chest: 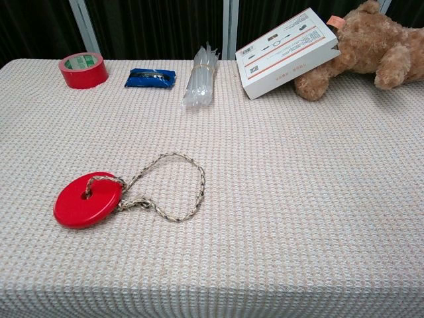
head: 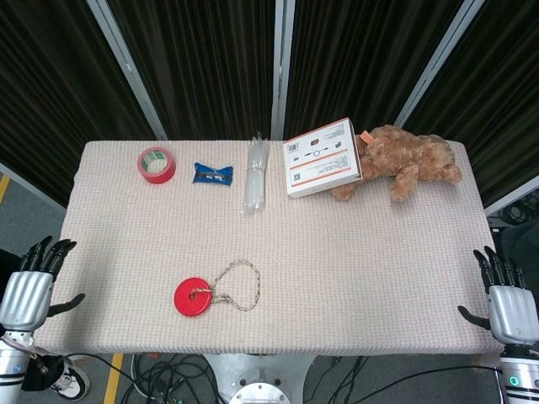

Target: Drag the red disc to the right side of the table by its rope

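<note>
The red disc (head: pixel 194 296) (chest: pixel 87 199) lies flat on the table's front left part. Its rope (head: pixel 239 284) (chest: pixel 173 187) runs through the centre hole and forms a loop lying to the disc's right. My left hand (head: pixel 32 282) hangs off the table's left edge with fingers spread, holding nothing. My right hand (head: pixel 505 293) hangs off the right edge, fingers also apart and empty. Both hands are far from the disc. The chest view shows neither hand.
Along the far edge lie a red tape roll (head: pixel 157 164) (chest: pixel 83 69), a blue packet (head: pixel 212 173) (chest: pixel 150 77), a bundle of clear tubes (head: pixel 255 175) (chest: pixel 201 84), a white box (head: pixel 323 157) (chest: pixel 288 53) and a brown plush bear (head: pixel 408 160) (chest: pixel 368 48).
</note>
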